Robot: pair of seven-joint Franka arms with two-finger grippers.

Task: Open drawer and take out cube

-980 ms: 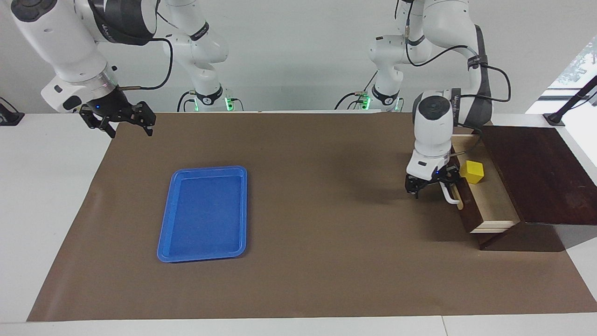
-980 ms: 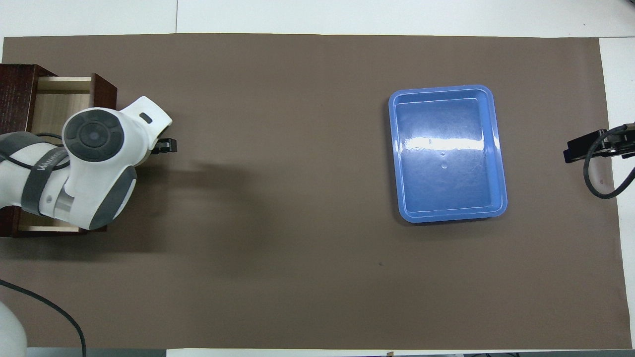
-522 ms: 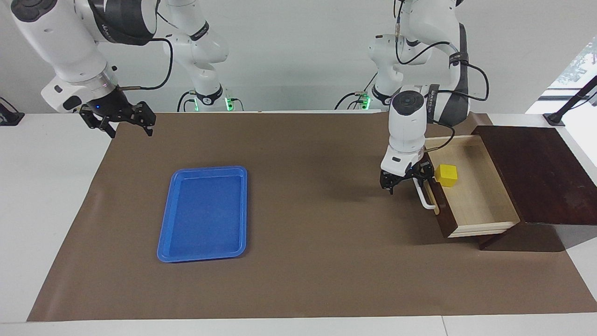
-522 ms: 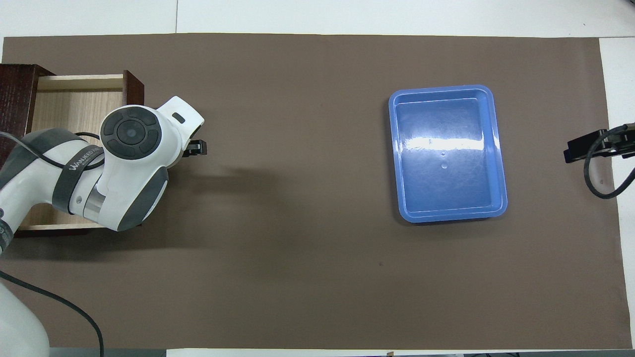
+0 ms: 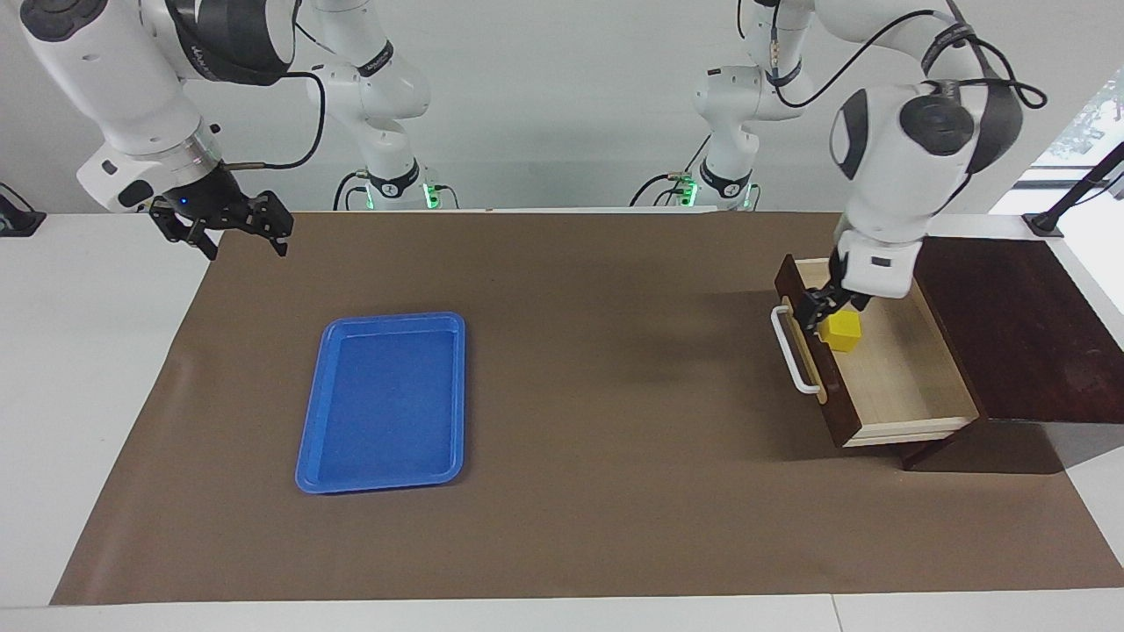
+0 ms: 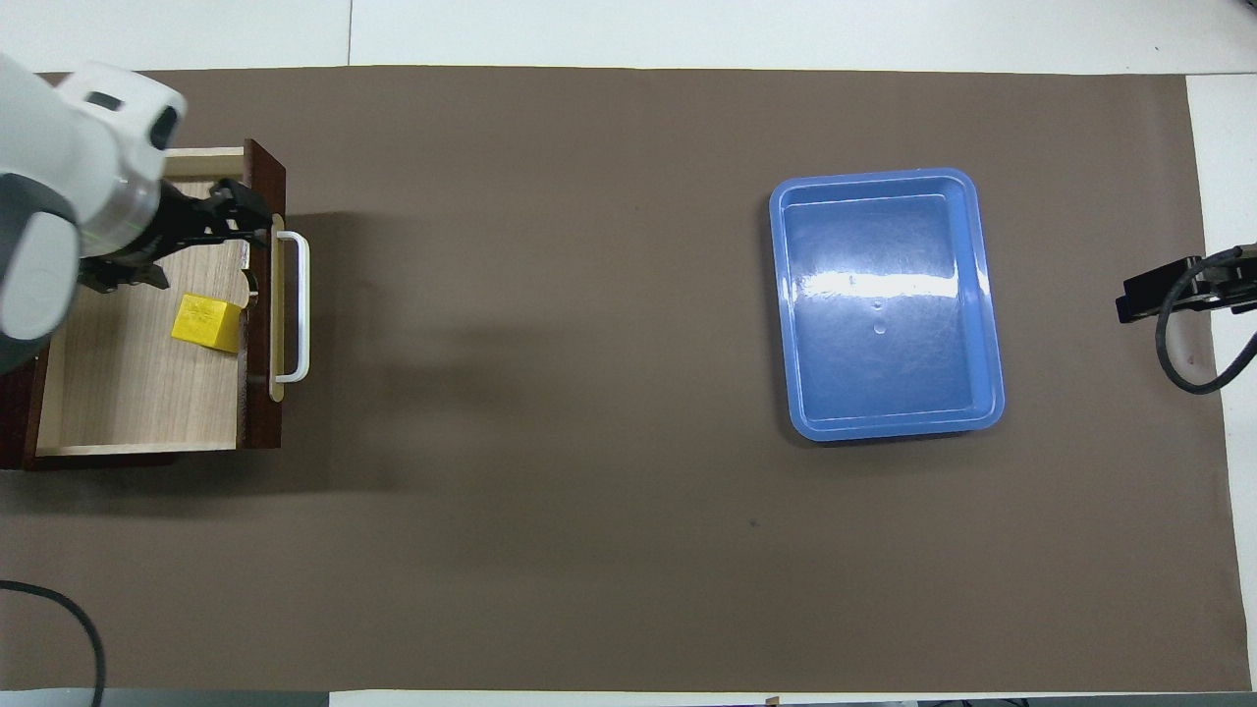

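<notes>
- Drawer [image 5: 887, 377]: wide and shallow, pulled well out of a dark brown wooden box [image 5: 1019, 325] at the left arm's end of the table. Dark front panel, white bar handle [image 5: 790, 349] on a tan strip, pale wood floor inside.
- Cube [image 5: 841, 332]: small, bright yellow, resting on the drawer floor just inside the front panel, in the half of the drawer nearer the robots.
- Left gripper [image 5: 830, 307]: up above the open drawer, well over the cube and the front panel, wrist barely tilted. Its fingers stand apart and nothing is held; no fingertip touches the cube.
- Right gripper [image 5: 235, 226]: raised over the edge of the brown mat at the right arm's end of the table, well apart from everything else. Fingers spread, empty; this arm waits.
- Blue plastic tray [image 5: 320, 456]: flat, rectangular, lying on the mat toward the right arm's end, well apart from the drawer.
- Brown mat [image 5: 571, 491]: covers most of the white table [image 5: 79, 369].
</notes>
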